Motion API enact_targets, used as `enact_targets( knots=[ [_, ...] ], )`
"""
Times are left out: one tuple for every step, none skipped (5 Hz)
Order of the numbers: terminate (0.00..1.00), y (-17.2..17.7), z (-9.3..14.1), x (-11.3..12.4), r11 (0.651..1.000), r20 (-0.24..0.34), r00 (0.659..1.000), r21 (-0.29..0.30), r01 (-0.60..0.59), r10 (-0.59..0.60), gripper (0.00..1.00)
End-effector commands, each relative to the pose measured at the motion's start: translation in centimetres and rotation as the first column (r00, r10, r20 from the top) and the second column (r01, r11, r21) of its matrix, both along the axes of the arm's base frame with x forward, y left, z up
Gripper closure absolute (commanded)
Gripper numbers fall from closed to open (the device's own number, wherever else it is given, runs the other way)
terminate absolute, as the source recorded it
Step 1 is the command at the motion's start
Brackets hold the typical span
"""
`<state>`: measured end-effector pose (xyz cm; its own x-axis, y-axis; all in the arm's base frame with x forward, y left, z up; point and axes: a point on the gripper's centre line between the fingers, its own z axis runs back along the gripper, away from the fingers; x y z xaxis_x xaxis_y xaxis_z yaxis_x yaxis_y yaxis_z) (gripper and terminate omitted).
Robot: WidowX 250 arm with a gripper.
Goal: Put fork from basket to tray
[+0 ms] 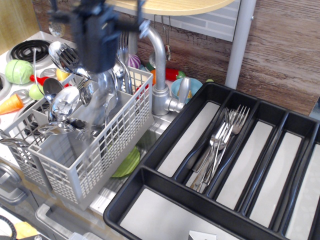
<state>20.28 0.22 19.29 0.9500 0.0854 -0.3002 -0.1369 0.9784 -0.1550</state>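
My gripper is a dark, motion-blurred block above the far half of the grey lattice basket. A faint pale streak hangs below it into the basket; I cannot tell what it is, or whether the jaws are shut. One fork stands tines-up in the basket's far corner beside several round-bowled spoons. The black tray lies to the right, with several forks lying in its second long compartment.
A steel faucet rises between basket and tray. Toy vegetables and a stove burner are at the far left. A wooden shelf hangs overhead, and a grey post stands behind the tray.
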Motion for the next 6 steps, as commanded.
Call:
enact_targets(
  knots=[
    [0.0,-2.5,2.0,2.8,0.984,0.006,0.986,-0.071,-0.163,0.164,1.0],
    [0.0,-3.6,1.4,4.0,0.98,0.071,0.981,-0.098,-0.174,0.181,1.0],
    [0.0,-4.1,-0.3,5.1,0.967,0.131,0.969,-0.179,-0.183,0.208,1.0],
    [0.0,-4.8,-1.0,6.1,0.957,0.205,0.953,-0.233,-0.175,0.224,1.0],
    [0.0,-5.1,-2.1,7.5,0.952,0.225,0.952,-0.269,-0.143,0.207,1.0],
    [0.0,-5.3,-3.5,8.9,0.954,0.225,0.957,-0.274,-0.12,0.185,1.0]
  ],
)
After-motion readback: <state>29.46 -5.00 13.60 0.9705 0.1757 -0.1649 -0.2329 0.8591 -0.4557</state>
